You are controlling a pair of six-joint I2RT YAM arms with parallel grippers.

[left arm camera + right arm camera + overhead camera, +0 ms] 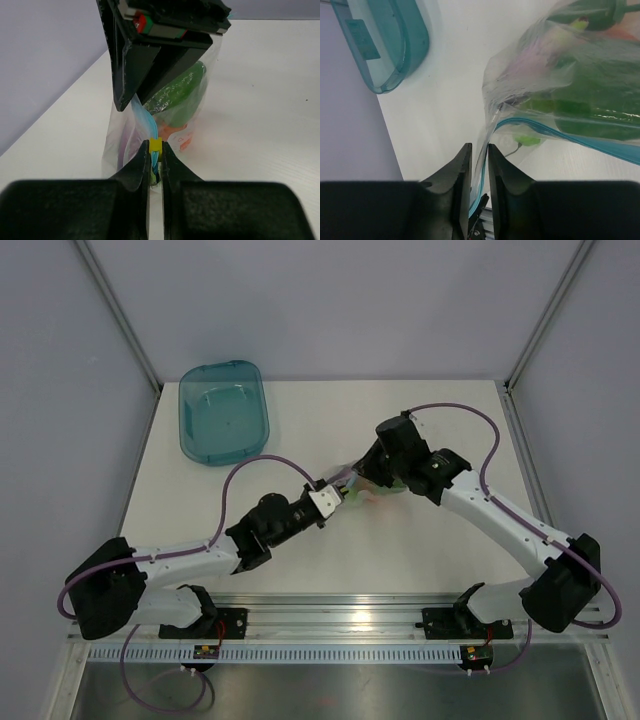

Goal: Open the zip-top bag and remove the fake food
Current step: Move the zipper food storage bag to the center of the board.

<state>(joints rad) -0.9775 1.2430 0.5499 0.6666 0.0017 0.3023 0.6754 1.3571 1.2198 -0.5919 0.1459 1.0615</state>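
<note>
- Zip-top bag [374, 492] stands about the middle of the table [300, 570], between both grippers, with fake food [181, 94] inside: green and orange pieces.
- Left arm [190, 560] lies low from the near left corner, reaching toward the middle; right arm [490, 515] comes from the near right corner, wrist bent down onto the bag.
- Left gripper [156, 150]: jaws almost together, pinching the blue zip strip [145, 117] at a yellow tab [156, 144].
- Right gripper [479, 150]: jaws a little apart; the bag's edge runs through the gap and seems not pressed.
- Both wrist views show something purple [530, 55] inside; with the top view, the right one also shows the teal tub [225, 412] at the far left corner.
</note>
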